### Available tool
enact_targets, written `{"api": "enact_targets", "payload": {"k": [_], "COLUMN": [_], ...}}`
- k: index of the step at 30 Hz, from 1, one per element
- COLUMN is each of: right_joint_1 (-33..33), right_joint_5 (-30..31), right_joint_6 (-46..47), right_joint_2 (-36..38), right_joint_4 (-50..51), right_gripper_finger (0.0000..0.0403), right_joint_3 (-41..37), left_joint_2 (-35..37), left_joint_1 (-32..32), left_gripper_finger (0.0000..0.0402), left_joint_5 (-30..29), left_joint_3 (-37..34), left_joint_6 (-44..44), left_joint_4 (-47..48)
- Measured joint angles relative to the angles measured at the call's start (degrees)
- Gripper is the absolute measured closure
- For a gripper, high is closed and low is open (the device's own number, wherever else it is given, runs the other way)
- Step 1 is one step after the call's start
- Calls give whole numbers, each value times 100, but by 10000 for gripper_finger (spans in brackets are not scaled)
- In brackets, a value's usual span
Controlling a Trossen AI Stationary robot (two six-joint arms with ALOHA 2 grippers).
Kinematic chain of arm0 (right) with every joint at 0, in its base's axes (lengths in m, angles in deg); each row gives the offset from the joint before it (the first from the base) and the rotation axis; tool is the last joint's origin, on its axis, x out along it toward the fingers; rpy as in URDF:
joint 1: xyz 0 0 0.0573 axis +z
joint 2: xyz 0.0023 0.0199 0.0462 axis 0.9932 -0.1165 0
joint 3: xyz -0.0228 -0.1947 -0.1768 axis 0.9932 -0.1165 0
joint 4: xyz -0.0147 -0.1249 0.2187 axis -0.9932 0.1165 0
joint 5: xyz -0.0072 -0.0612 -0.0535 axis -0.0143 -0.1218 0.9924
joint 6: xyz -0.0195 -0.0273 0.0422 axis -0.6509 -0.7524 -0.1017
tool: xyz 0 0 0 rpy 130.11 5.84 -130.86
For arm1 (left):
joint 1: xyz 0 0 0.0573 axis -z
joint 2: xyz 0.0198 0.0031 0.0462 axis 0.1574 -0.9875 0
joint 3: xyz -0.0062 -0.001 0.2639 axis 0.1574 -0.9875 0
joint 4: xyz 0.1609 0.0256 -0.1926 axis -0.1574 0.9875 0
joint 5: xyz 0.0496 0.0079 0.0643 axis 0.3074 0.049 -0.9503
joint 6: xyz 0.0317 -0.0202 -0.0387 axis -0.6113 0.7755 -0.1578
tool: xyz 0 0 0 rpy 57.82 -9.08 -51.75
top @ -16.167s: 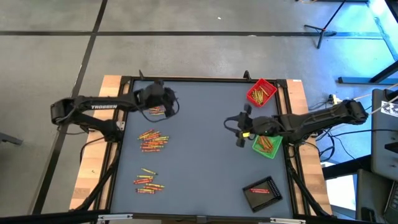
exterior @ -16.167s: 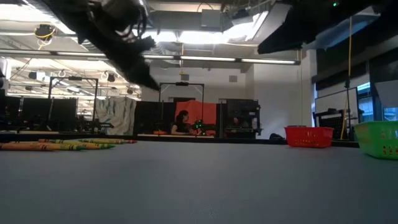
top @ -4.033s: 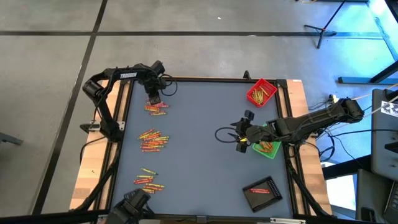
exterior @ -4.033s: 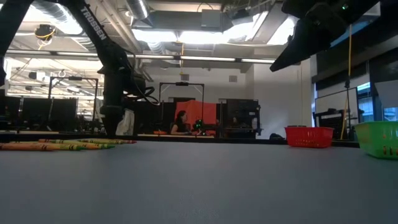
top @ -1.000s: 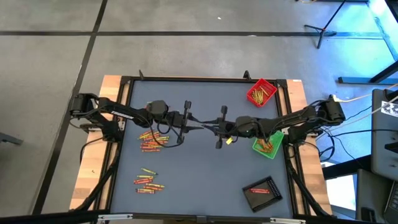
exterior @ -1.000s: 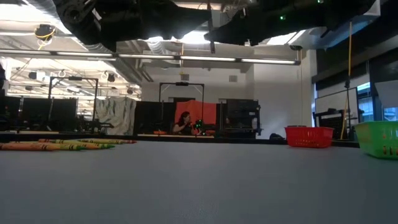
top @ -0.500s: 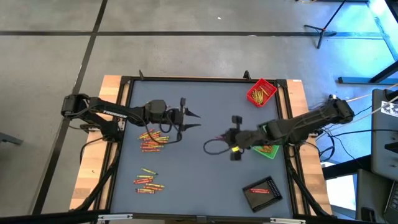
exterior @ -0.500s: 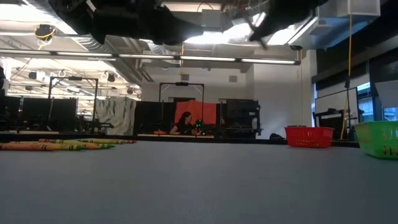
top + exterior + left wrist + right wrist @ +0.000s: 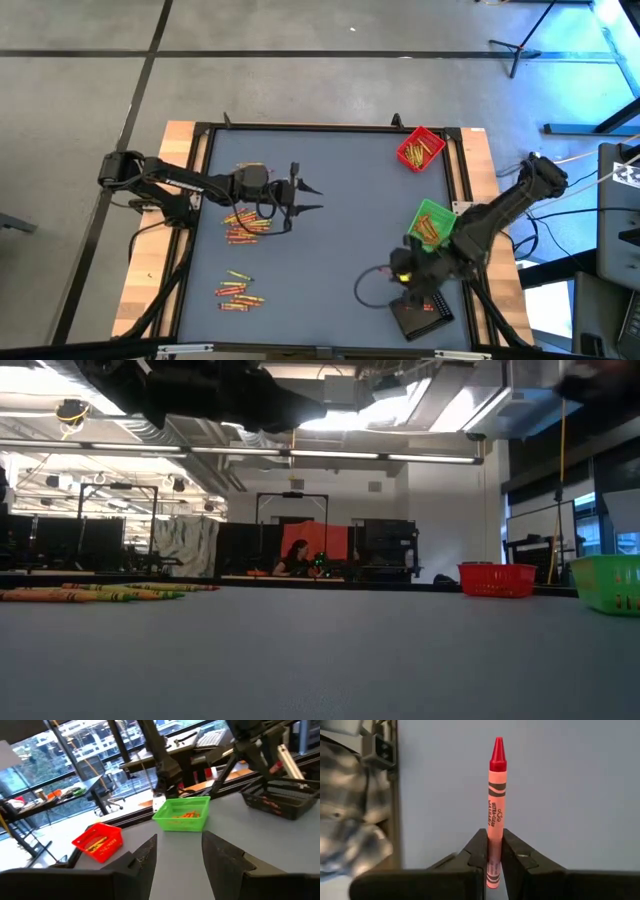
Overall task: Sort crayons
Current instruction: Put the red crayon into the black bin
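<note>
My right gripper (image 9: 494, 851) is shut on a red crayon (image 9: 496, 790). In the high view it (image 9: 398, 278) hangs over the near right of the table, beside the black tray (image 9: 420, 312). My left gripper (image 9: 306, 190) hovers open over the table's middle left with nothing between its fingers (image 9: 150, 857). Piles of crayons lie flat on the table's left half (image 9: 246, 224) and near left (image 9: 238, 290); the low view shows them at its left (image 9: 90, 593). My right gripper pinches the red crayon between its two fingers by the lower part of its paper wrapper (image 9: 493, 837), near the blunt end. The crayon lies along the fingers, and its pointed tip (image 9: 497, 746) sticks out well beyond them. It is lifted clear of the table.
A green tray (image 9: 432, 222) holding crayons stands at the right edge, and a red tray (image 9: 420, 148) with crayons sits at the far right corner. The table's middle is bare grey surface. A raised dark frame (image 9: 330, 127) rims the table.
The two grippers met over the table's middle and have parted. My left gripper has opened and stayed about where it was. My right gripper has swung toward the table's near right, over by the black tray, turning and tipping downward, with the red crayon still in its fingers.
</note>
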Motion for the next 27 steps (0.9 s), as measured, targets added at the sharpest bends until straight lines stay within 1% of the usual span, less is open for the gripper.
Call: {"api": "enact_targets", "payload": {"k": [6,13,16,19,22,27], "right_joint_1": [946,1915,2216,2459,2628,2688], "right_joint_5": [518,702,709,868,913,1006], "right_joint_6": [1875,3954,4927,5797,6262,6456], "right_joint_2": [-2,-7,-7,-8,-9,-9], "right_joint_4": [-73,-541,-557,-555,-668,-754], "right_gripper_finger": [372,364,364,363,363,359], "right_joint_3": [-359,-966,-1189,-1379,-1462,-1473], "left_joint_2": [-1,-1,-1,-1,-1,-1], "left_joint_1": [329,591,635,633,624,626], "left_gripper_finger": [262,262,262,262,262,262], "left_joint_5": [1,-3,-1,-5,-15,-16], "left_joint_3": [0,0,0,0,0,0], "left_joint_6": [6,3,-4,-8,-209,-417], "left_joint_4": [3,-11,-55,-87,-108,-107]}}
